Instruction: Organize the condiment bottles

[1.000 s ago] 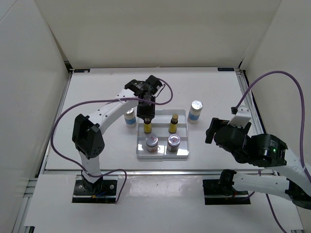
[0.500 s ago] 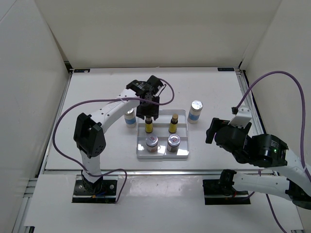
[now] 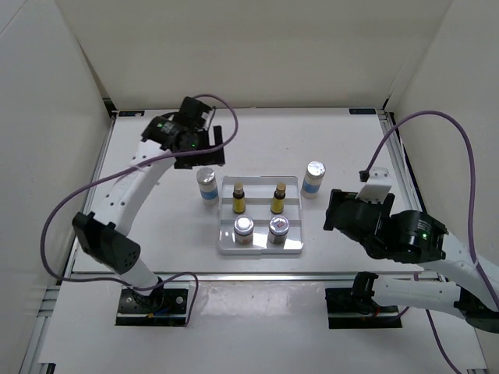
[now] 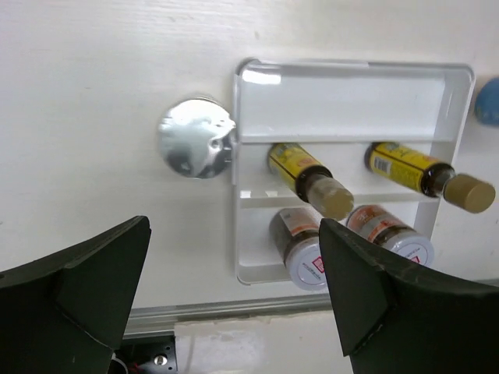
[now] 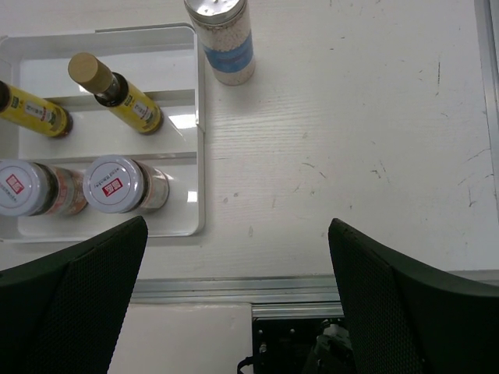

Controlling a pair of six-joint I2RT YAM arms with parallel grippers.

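Bottles as the top view shows them: two yellow bottles (image 3: pixel 238 198) (image 3: pixel 277 198) stand upright in the middle step of the tray (image 3: pixel 261 250), and two jars (image 3: pixel 244 227) (image 3: pixel 278 226) stand in its near step. The left white bottle (image 3: pixel 207 185) stands on the bench (image 3: pixel 156 226) just beside the tray's left wall. The right white bottle (image 3: pixel 313 179) stands near the tray's far right corner.

Left wrist view: the left hand (image 4: pixel 234 226) hangs above the tray's left edge with its fingers spread wide, holding nothing.

Right wrist view: the right hand (image 5: pixel 236 226) hovers over the bench at the tray's right side, fingers likewise wide apart and empty.
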